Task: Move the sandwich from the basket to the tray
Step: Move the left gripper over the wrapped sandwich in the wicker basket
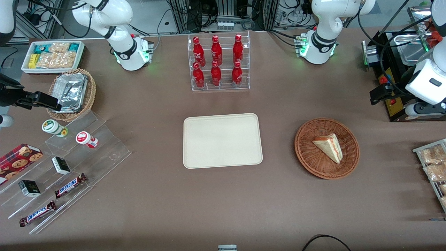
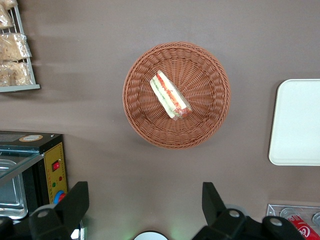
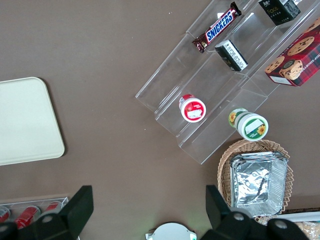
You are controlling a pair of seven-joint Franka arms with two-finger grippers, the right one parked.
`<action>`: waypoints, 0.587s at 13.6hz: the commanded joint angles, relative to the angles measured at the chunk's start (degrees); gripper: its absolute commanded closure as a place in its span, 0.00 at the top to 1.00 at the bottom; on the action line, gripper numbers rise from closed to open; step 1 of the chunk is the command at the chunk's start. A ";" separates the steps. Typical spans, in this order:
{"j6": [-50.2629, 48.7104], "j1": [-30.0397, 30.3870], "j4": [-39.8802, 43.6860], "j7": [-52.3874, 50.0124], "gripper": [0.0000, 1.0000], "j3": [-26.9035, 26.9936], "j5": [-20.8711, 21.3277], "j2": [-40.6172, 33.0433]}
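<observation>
The left arm's pincer [image 2: 142,210] hangs high above the brown worktop [image 1: 216,205], its two dark fingers [image 2: 75,202] spread wide apart with nothing between them. It is well clear of everything below, over bare worktop near the basket's rim.

The round, shallow, reddish-brown woven wicker basket [image 1: 306,158] sits on the worktop toward the working arm's end. In it lies the small triangular sandwich of pale white bread [image 1: 327,147], resting on the weave a little off the basket's centre. In the front view its long axis runs diagonally: the narrow tip points toward the front camera and the working arm's end of the worktop, and the broad end lies farther from the camera, toward the tray. The wrist view shows its cut edge [image 2: 170,95] turned upward, with red and green filling stripes running along the long axis.

The flat cream-beige rectangular plastic tray with rounded corners [image 1: 195,157] lies at mid-worktop, apart from the basket, with bare worktop between them. A clear acrylic rack of red bottles [image 1: 218,62] stands farther from the front camera than the tray.
</observation>
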 commanded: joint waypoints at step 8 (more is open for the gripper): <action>5.81 0.34 -7.15 0.52 1.00 -0.35 -2.44 -0.03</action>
